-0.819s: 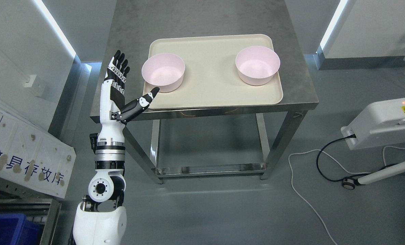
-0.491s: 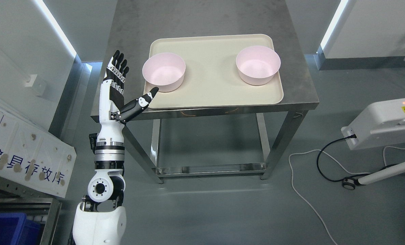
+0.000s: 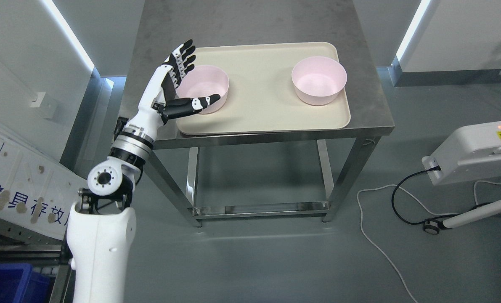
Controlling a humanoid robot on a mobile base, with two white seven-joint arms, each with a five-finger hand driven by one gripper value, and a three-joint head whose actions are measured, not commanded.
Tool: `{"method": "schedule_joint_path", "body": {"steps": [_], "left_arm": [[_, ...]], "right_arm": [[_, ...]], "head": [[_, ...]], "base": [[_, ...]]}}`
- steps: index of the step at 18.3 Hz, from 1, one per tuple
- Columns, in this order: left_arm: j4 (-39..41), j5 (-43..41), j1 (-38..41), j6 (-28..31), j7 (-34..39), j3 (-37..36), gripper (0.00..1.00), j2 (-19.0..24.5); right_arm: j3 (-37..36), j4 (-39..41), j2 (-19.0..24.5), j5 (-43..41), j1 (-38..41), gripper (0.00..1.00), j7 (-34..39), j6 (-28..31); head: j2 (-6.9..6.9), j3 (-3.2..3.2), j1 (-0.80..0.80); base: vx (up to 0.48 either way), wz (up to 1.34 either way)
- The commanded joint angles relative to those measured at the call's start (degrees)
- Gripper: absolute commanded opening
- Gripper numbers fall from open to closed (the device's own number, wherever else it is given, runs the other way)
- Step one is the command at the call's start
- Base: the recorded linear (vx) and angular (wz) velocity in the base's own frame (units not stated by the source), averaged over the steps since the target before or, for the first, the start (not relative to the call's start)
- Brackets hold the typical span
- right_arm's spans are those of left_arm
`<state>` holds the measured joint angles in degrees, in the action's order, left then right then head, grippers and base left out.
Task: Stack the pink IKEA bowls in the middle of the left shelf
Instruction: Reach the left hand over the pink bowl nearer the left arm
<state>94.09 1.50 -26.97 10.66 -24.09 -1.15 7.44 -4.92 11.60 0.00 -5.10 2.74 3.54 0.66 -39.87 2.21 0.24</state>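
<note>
1. Left hand [image 3: 178, 86] is reaching in from lower left, fingers [image 3: 183, 57] spread and straight, thumb [image 3: 197, 103] sticking out sideways, gripping nothing.
2. Thumb is crossing in front of the near wall of the left pink bowl [image 3: 206, 86]; fingers are rising by that bowl's left rim. Actual contact: cannot tell.
3. Left pink bowl is sitting upright on the left part of a cream tray [image 3: 261, 113]; right pink bowl [image 3: 319, 80] is sitting upright on the tray's right part, well apart from the first.
4. Tray is lying flat on a grey steel table [image 3: 242, 21], covering most of the near half, its front edge near the table's front edge.
5. Table is standing on metal legs with a low crossbar [image 3: 261, 209] over a grey-green floor.
6. White walls with lit strips [image 3: 67, 33] are flanking the table on both sides.
7. White machine [image 3: 473, 151] is showing at right, with black and white cables [image 3: 380, 235] trailing on the floor.
8. White board with blue characters [image 3: 27, 202] is leaning at left, blue bin [image 3: 6, 284] at the lower left corner.
</note>
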Motion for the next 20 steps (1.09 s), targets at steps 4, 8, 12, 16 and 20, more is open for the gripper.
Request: {"method": "schedule_joint_path", "body": {"steps": [4,8,12,16,20], "left_arm": [[-14.19,-10.46,-13.98,2.44,-4.91,-3.50,1.00,7.32],[-16.21,-12.39,-13.99,2.44,-5.61,-6.39,0.96,7.06],[-19.37,-12.93,-13.81,2.44,-5.79,-9.57,0.86,4.78],[-22.80,-15.20,-14.77,2.44,-5.79,-9.74,0.74,2.23],[-26.49,-21.52,-17.93,-0.36,-5.70,-9.66,0.72,1.78]], "right_arm": [[0.00,0.00,-1.00,0.00,-0.02,1.00,-0.02,0.05],[0.00,0.00,-1.00,0.00,-0.02,1.00,-0.02,0.05],[0.00,0.00,-1.00,0.00,0.07,1.00,-0.02,0.05],[0.00,0.00,-1.00,0.00,-0.02,1.00,-0.02,0.05],[0.00,0.00,-1.00,0.00,-0.02,1.00,-0.02,0.05]], "head": [[0.00,0.00,0.00],[0.00,0.00,0.00],[0.00,0.00,0.00],[0.00,0.00,0.00],[0.00,0.00,0.00]], "base": [[0.000,0.00],[0.000,0.00],[0.000,0.00],[0.000,0.00],[0.000,0.00]]}}
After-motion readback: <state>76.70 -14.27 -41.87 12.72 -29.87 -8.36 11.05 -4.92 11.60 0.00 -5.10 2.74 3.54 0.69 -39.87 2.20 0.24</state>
